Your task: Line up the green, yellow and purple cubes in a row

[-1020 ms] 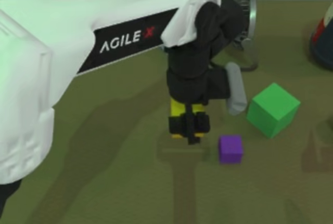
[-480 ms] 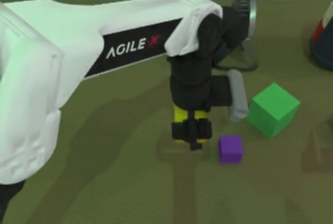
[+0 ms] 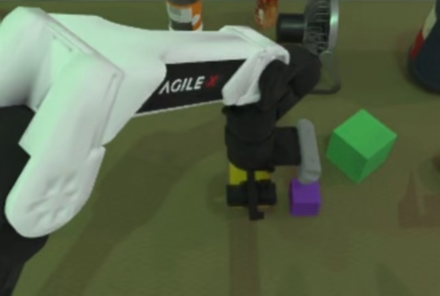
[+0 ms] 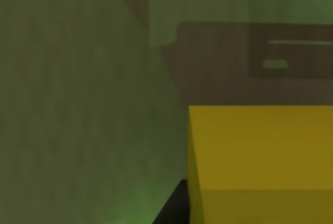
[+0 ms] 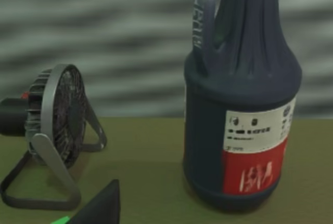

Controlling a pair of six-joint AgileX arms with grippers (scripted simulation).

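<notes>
Three matte cubes (yellow cube (image 3: 239, 173) in left claw (image 3: 251, 193)).

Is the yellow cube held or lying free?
Held: the left gripper is shut on the yellow cube, black fingers against its sides, beside the purple cube.

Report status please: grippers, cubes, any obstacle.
Left gripper shut on yellow cube, beside purple cube. Green cube apart, farther right. Right gripper not in top view. Nothing blocking.
</notes>
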